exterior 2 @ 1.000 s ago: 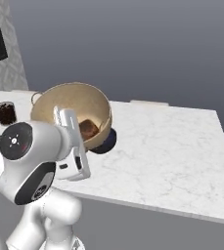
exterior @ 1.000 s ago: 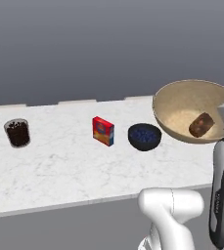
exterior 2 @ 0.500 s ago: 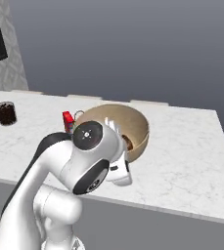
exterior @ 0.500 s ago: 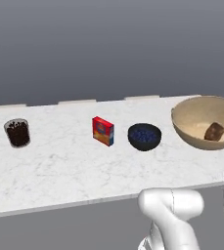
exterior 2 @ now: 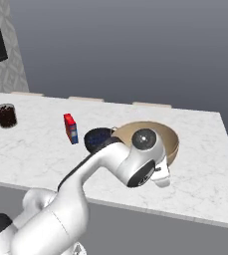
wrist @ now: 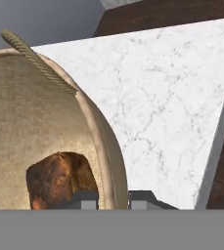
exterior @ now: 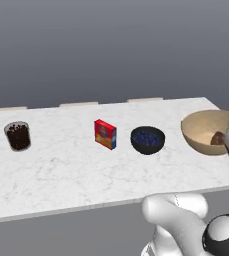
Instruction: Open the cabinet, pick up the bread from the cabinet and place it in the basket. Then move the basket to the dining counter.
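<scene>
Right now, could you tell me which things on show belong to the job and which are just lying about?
Part of the job:
- basket, gripped at its rim by the gripper
- bread, lying inside the basket
- dining counter

Just lying about:
- bowl of blueberries
- red box
- dark-filled glass

Dining counter (exterior: 61,175): basket (exterior: 201,131), bowl (exterior: 147,140), box (exterior: 105,134), glass (exterior: 18,136)

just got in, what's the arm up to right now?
The end effector is clamped on the rim of the basket, one finger inside and one outside. The bread lies in the basket. The basket sits low over or on the dining counter, right of the bowl of blueberries; contact can't be told. A red box and a dark cup stand further left.
</scene>
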